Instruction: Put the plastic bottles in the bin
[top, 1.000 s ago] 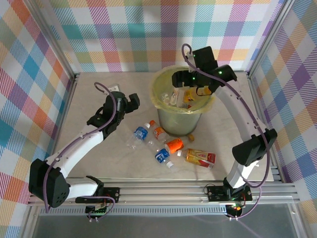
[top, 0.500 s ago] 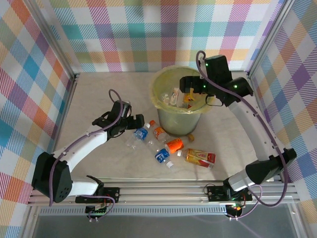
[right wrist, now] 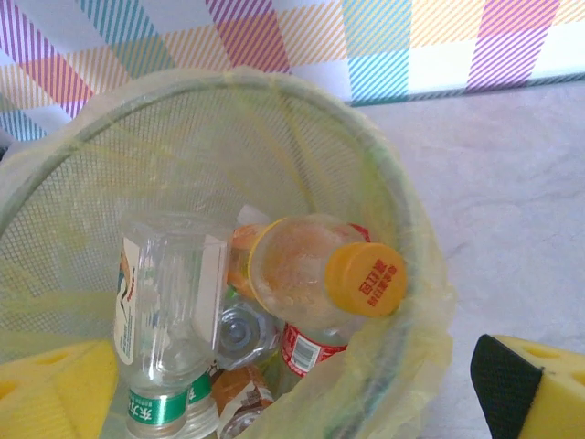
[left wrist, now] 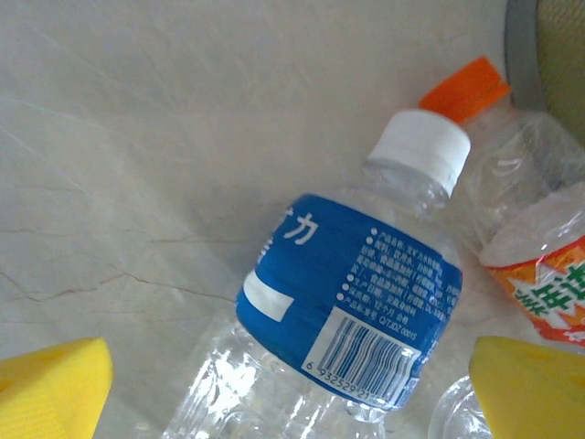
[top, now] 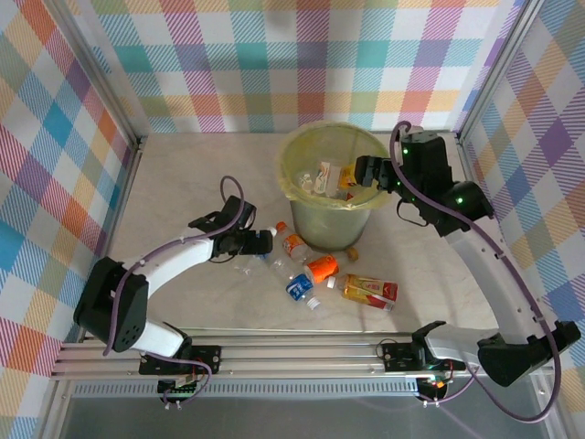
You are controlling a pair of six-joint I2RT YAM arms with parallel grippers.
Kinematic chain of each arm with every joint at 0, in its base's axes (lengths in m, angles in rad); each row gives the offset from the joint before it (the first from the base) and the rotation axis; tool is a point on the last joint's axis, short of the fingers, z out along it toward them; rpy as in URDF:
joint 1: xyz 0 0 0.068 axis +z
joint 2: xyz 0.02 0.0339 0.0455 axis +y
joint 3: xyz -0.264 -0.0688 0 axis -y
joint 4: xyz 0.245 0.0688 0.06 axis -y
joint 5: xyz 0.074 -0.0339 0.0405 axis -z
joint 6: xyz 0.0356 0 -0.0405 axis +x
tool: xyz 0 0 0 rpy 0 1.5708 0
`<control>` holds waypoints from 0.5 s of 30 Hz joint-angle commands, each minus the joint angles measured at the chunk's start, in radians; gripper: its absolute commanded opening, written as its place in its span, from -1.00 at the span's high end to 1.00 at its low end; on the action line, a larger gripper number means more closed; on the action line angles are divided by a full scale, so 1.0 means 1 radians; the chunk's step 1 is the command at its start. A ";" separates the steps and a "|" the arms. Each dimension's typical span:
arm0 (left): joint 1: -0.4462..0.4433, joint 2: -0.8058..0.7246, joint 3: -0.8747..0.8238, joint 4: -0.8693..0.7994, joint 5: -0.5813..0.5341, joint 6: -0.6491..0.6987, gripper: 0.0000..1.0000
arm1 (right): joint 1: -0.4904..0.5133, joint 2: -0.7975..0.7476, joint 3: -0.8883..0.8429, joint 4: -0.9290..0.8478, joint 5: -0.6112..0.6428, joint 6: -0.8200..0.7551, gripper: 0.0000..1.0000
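Two grippers wide open, empty. Left gripper (left wrist: 288, 384) straddles blue-label water bottle (left wrist: 366, 302), lying between jaws, set for pinch. Right gripper (right wrist: 292, 393) hovers over bin (right wrist: 228, 78); yellow-cap bottle (right wrist: 306, 261) inside, below jaws.

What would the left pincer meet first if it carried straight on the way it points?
Most likely the blue-labelled bottle, lying on the table squarely between the open fingers of the left pincer, with the orange-capped bottle just beside it. How near it is I cannot judge.
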 commanded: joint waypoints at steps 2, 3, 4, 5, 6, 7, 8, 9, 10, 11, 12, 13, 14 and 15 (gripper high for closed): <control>-0.015 0.026 0.027 -0.033 0.023 0.011 -1.00 | 0.008 -0.024 -0.017 0.051 0.047 0.014 -1.00; -0.015 0.029 0.028 -0.034 0.021 0.008 -1.00 | 0.008 -0.025 -0.016 0.049 0.049 0.014 -0.99; -0.015 0.034 0.027 -0.034 0.018 0.003 -1.00 | 0.008 -0.025 -0.018 0.048 0.050 0.014 -0.99; -0.015 0.040 0.027 -0.036 0.013 0.000 -1.00 | 0.008 -0.024 -0.019 0.048 0.050 0.015 -0.99; -0.015 0.046 0.027 -0.039 0.006 -0.006 -1.00 | 0.007 -0.024 -0.020 0.049 0.051 0.016 -0.99; -0.015 0.050 0.028 -0.041 -0.006 -0.014 -1.00 | 0.008 -0.021 -0.021 0.051 0.050 0.016 -0.99; -0.015 0.056 0.027 -0.041 -0.021 -0.020 -1.00 | 0.008 -0.020 -0.022 0.053 0.050 0.017 -0.99; -0.015 0.059 0.026 -0.043 -0.036 -0.027 -1.00 | 0.008 -0.018 -0.021 0.054 0.050 0.016 -0.99; -0.015 0.064 0.025 -0.046 -0.050 -0.031 -1.00 | 0.008 -0.015 -0.021 0.054 0.049 0.016 -0.99; -0.015 0.068 0.028 -0.049 -0.065 -0.040 -1.00 | 0.008 -0.011 -0.019 0.054 0.048 0.017 -0.99; -0.014 0.071 0.028 -0.051 -0.078 -0.048 -1.00 | 0.008 -0.007 -0.017 0.054 0.045 0.016 -0.99; -0.012 0.075 0.026 -0.051 -0.086 -0.055 -1.00 | 0.008 -0.004 -0.016 0.053 0.043 0.016 -0.99; -0.008 0.080 0.026 -0.050 -0.093 -0.063 -1.00 | 0.008 -0.001 -0.016 0.056 0.041 0.017 -0.99; -0.003 0.085 0.026 -0.050 -0.096 -0.070 -0.99 | 0.007 0.003 -0.015 0.056 0.039 0.018 -0.99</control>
